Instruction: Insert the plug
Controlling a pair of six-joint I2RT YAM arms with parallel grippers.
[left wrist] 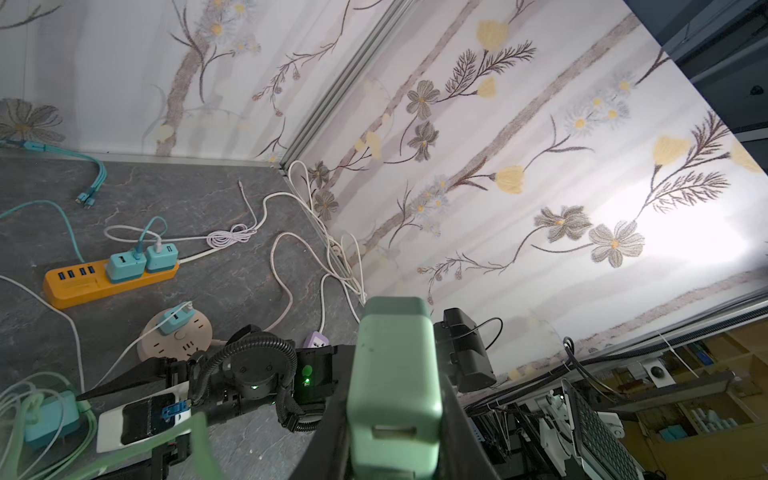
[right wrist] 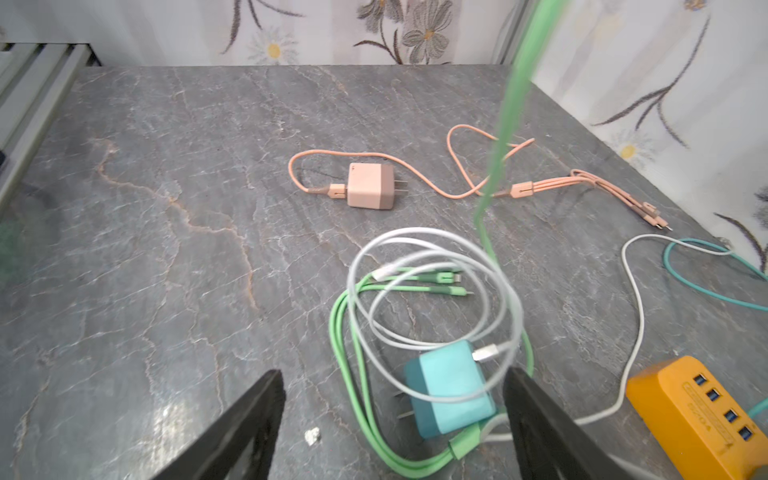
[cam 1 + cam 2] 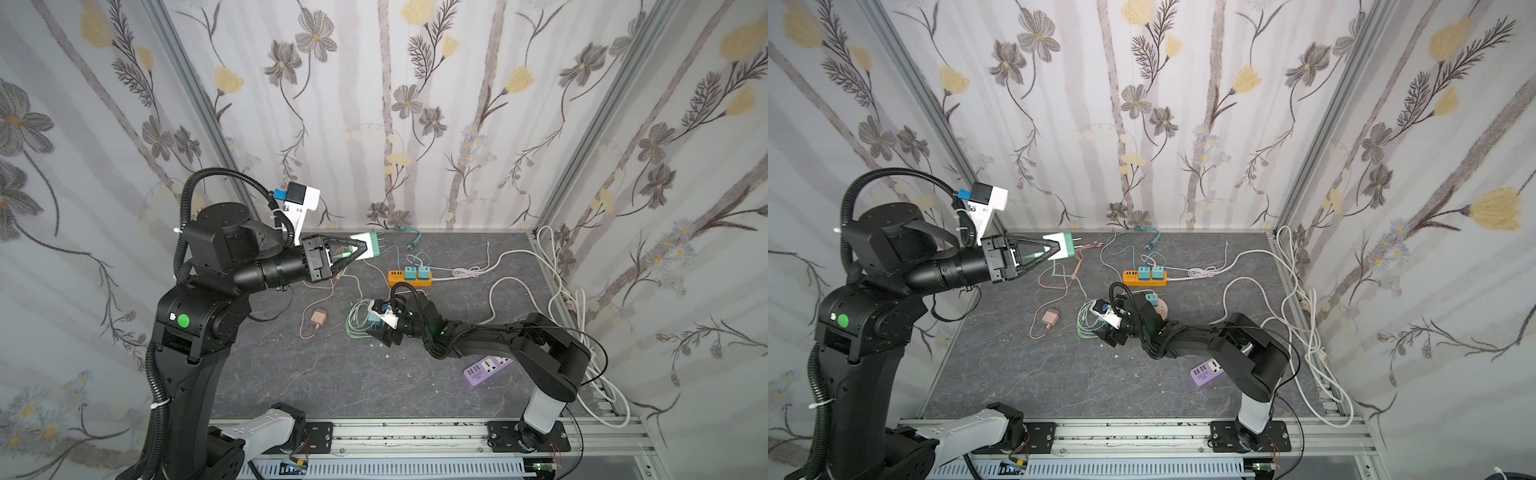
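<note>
A mint-green plug [image 3: 371,244] [image 3: 1067,245] [image 1: 392,340] hangs in the air over the back left of the table, prongs pointing right. My left gripper [image 3: 360,250] [image 3: 1054,252] [image 1: 395,399] is shut on its sides. Its green cable [image 2: 511,104] trails down to the table. My right gripper [image 3: 380,332] [image 3: 1108,332] [image 2: 394,374] is low at mid-table and open. A teal plug [image 2: 451,386] lies flat between its fingers, wrapped in white and green cable loops and nearer one finger [image 2: 540,415], with no visible contact.
An orange power strip [image 3: 397,277] [image 2: 698,419] at the back carries two teal plugs [image 3: 417,272]. A round beige socket [image 1: 174,340] holds another teal plug. A purple strip [image 3: 486,370] lies under the right arm. A pink plug [image 3: 319,318] [image 2: 370,185] and loose cables lie about.
</note>
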